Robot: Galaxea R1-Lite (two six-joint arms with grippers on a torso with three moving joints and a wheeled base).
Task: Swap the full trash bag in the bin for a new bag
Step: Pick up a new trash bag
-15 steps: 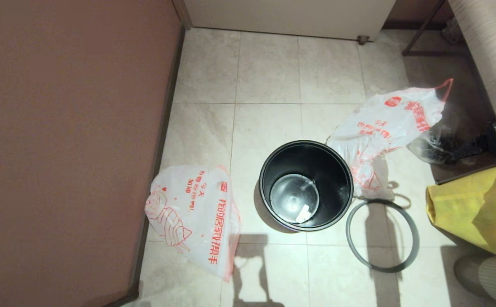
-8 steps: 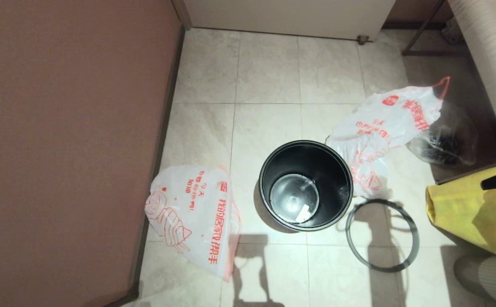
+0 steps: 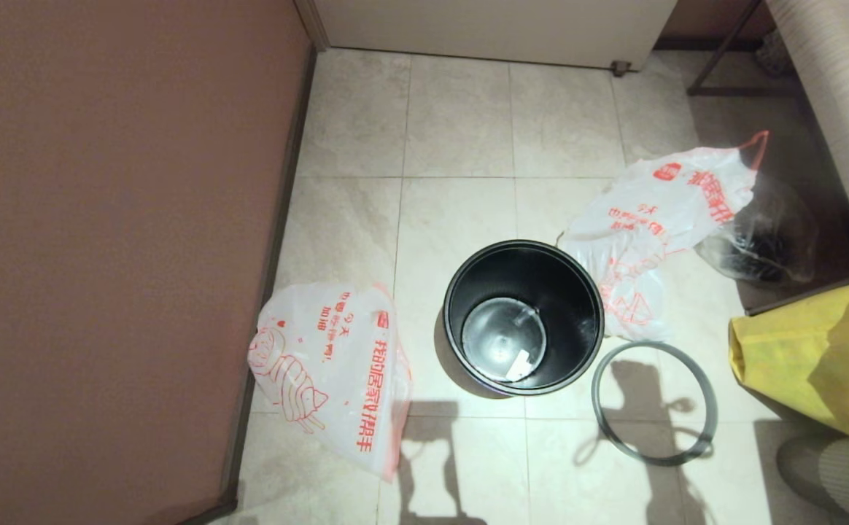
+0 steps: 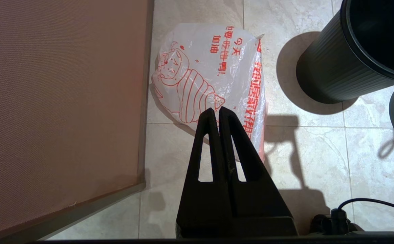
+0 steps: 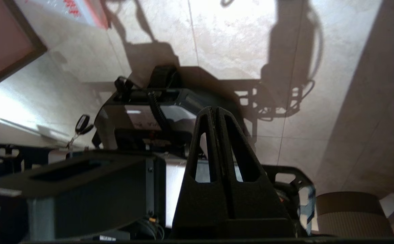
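Bin: I see the bin (image 3: 524, 318) upright on the floor tiles, mouth up, with no liner inside; only its bare glossy bottom shows, with a small pale scrap lying on it.
Grey ring rim: the grey ring rim (image 3: 654, 403) is off the bin, lying flat on the floor just beside it, nearer my base on the right.
Full trash bag: I take the printed bag (image 3: 658, 222) slumped against the bin's far right side for the full trash bag; it is out of the bin, so I judge the removal step done. I cannot make out bottles in it from here.
New bag: the new bag (image 3: 333, 368) lies loosely spread and wrinkled on the floor to the bin's left, beside the brown wall panel (image 3: 118, 240), apart from the bin, untouched.
Left hand: my left hand (image 4: 218, 117) hangs above the new bag's near edge, fingers pressed together, holding nothing.
Right hand: my right hand (image 5: 215, 115) is also closed on nothing, pointed at my own base and well away from the work; the head view does not show it.
Other clutter: a clear bag with dark contents (image 3: 767, 244) sits behind the full one, and a yellow bag (image 3: 815, 357) at far right.
Left to do, as I judge it: pick up the new bag, open it into the bin, fold its edge over the lip, and press the ring back on.
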